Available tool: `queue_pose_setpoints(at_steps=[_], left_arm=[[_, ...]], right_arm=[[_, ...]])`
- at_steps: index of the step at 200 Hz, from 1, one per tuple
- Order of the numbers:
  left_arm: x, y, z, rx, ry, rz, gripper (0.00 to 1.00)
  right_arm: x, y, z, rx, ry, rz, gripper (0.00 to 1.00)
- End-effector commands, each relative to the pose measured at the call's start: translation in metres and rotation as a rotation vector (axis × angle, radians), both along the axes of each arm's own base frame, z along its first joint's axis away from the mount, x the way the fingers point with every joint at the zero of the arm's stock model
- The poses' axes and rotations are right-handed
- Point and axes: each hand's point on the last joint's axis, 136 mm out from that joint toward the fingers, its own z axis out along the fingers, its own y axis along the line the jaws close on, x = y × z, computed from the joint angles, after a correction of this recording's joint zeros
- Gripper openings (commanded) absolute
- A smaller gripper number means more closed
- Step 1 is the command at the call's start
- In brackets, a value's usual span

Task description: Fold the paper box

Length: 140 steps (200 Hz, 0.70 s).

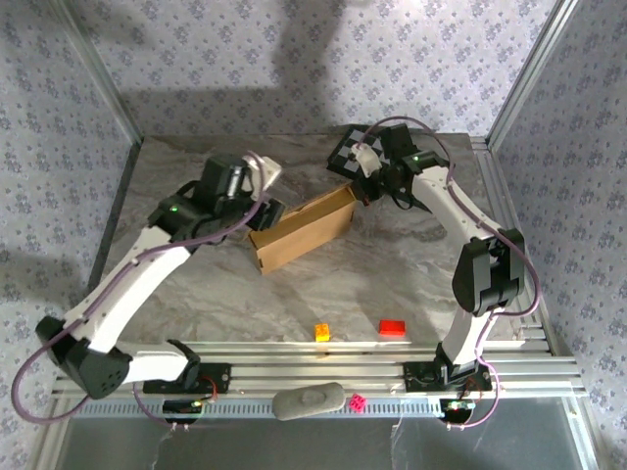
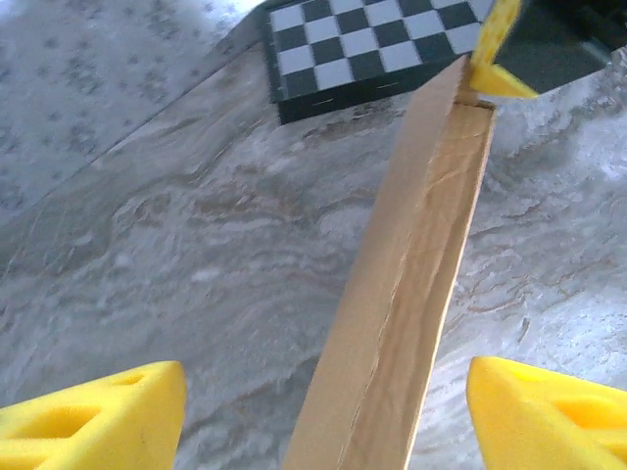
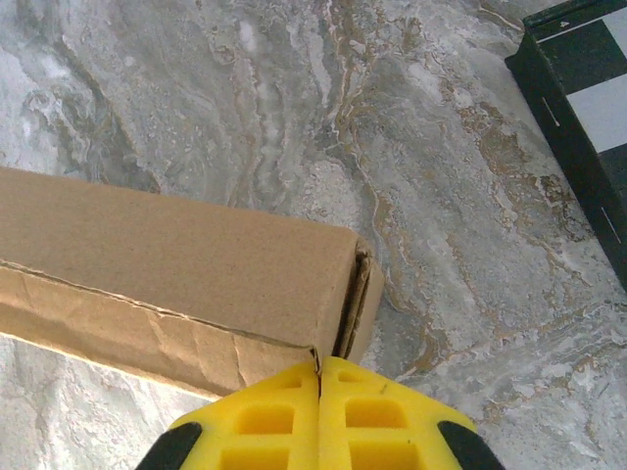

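Starting at the left, our left gripper (image 2: 323, 397) sits well left of the black-and-white checkered board (image 1: 355, 147). Its yellow foam fingers (image 2: 108, 416) are spread wide and straddle one end of the paper box (image 1: 302, 228) without touching it.

The paper box is a plain brown corrugated cardboard mailer, long and narrow, with its top still open. It lies slanted on the grey marble-patterned table (image 1: 392, 264), and its far end comes up just beside the near-left corner of the checkered board.

We judge the paper box to be light and stiff across its broad face but weak along its narrow side. That wall is already creased and wrinkled in both wrist views, and the end flap gapes a little. It would probably skate on the smooth table if pushed from one end alone.

We would take hold across the short width near a corner, where two walls brace each other, and not on the wrinkled long wall. One end should be steadied while the other is pressed.

At the end nearest the checkered board, our right gripper (image 3: 319, 416) has its yellow pads pressed together right at the box corner. We cannot make out any cardboard caught between them.
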Motion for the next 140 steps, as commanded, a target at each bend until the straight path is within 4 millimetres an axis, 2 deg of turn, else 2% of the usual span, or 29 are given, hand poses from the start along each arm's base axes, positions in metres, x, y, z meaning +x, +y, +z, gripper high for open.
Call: queue_pose_setpoints(at_steps=[1, 24, 45, 65, 90, 140], left_arm=[[-0.033, 0.038, -0.029, 0.004, 0.225, 0.162, 0.65], [-0.053, 0.054, -0.043, 0.027, 0.283, 0.182, 0.66], [-0.059, 0.054, -0.054, 0.007, 0.332, 0.168, 0.68], [-0.059, 0.052, -0.062, 0.012, 0.376, 0.168, 0.66], [-0.057, 0.062, -0.071, 0.066, 0.41, 0.206, 0.56], [-0.05, 0.071, -0.078, 0.138, 0.375, 0.196, 0.59]], right_arm=[[-0.001, 0.001, 0.002, -0.015, 0.041, -0.023, 0.0], [-0.001, 0.003, 0.002, -0.012, 0.056, -0.02, 0.0], [-0.002, 0.005, 0.001, -0.014, 0.064, -0.016, 0.0], [-0.002, 0.006, -0.001, -0.02, 0.071, -0.017, 0.0], [-0.001, 0.004, -0.001, -0.026, 0.076, -0.025, 0.0], [0.001, 0.006, -0.003, -0.018, 0.102, -0.026, 0.0]])
